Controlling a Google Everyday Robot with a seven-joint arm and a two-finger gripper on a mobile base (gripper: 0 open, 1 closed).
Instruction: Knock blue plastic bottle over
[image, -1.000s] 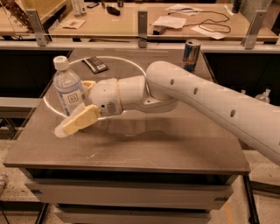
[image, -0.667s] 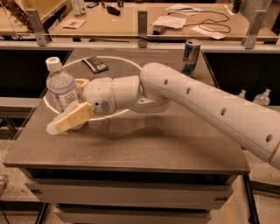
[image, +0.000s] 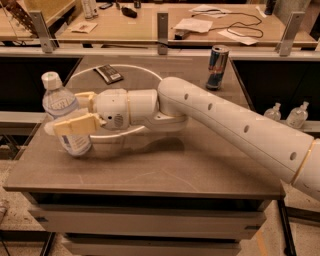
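Observation:
The blue plastic bottle (image: 59, 102), clear and pale bluish with a white cap and a pale label, stands tilted at the left edge of the brown table (image: 165, 170). Its top leans left and its base still rests on the table. My gripper (image: 67, 112) reaches in from the right on the white arm. Its fingers are spread, with one cream finger (image: 75, 124) in front of the bottle and the other (image: 84, 98) behind it, so the bottle sits between them.
A blue-and-silver drink can (image: 217, 66) stands upright at the back right of the table. A black flat object (image: 108, 73) lies at the back left, inside a white ring (image: 145, 75). Two small bottles (image: 274, 112) stand on a lower shelf to the right.
My gripper has swept left across the table and pushed the bottle with it. The bottle has gone from upright to leaning left, close to the table's left edge.

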